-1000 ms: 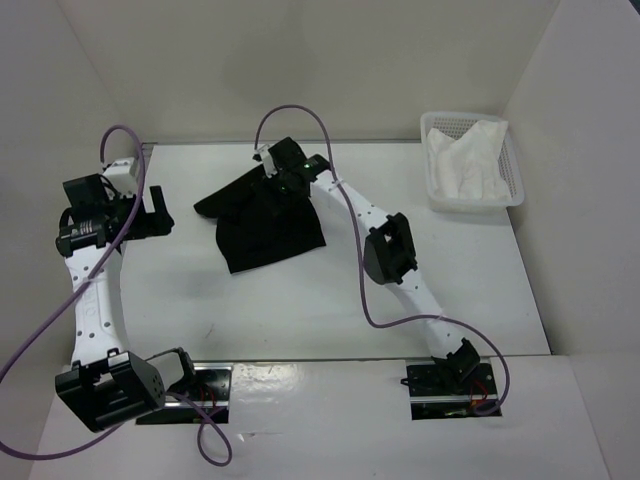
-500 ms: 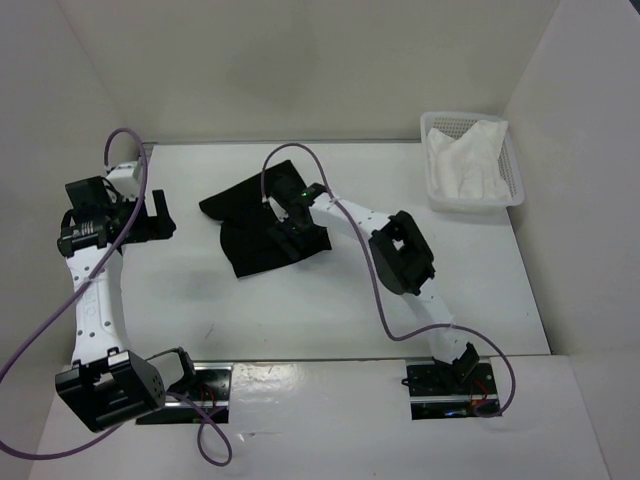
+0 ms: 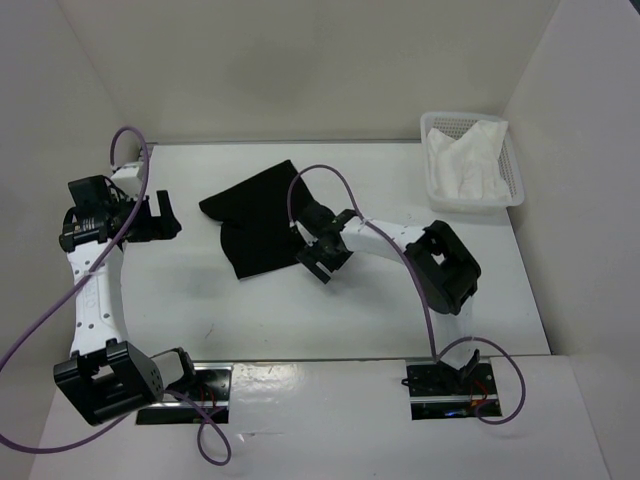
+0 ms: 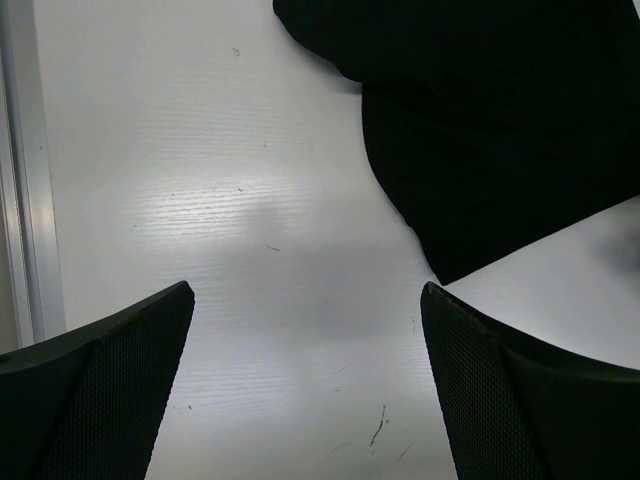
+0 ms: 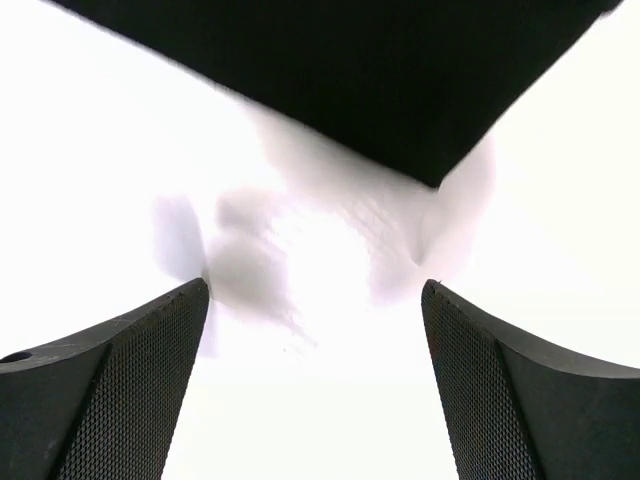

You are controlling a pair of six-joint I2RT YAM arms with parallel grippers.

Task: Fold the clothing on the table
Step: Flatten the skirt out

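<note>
Black fabric, the clothing [image 3: 258, 210], lies mostly flat, partly folded, on the table [image 3: 300, 320], a little behind the middle. One layer is over another, and a pointed corner looks toward the near side.

The right gripper [image 3: 318, 262] hangs just beside the near right corner of it. Its jaws are wide apart and hold nothing; in the wrist view the corner is ahead of the fingers, not between them. The left gripper [image 3: 166, 217] is well apart on the left, jaws spread to the full, also empty, with the left edge of the clothing ahead of it.

The risk I see is in the next grasp. The layers are matte and the same black, so the edges are hard to separate, and the jaws may pinch both layers or only the table beside the corner. The table looks smooth, so a pull from one side may drag the whole clothing and undo the fold, leaving it crooked.
</note>
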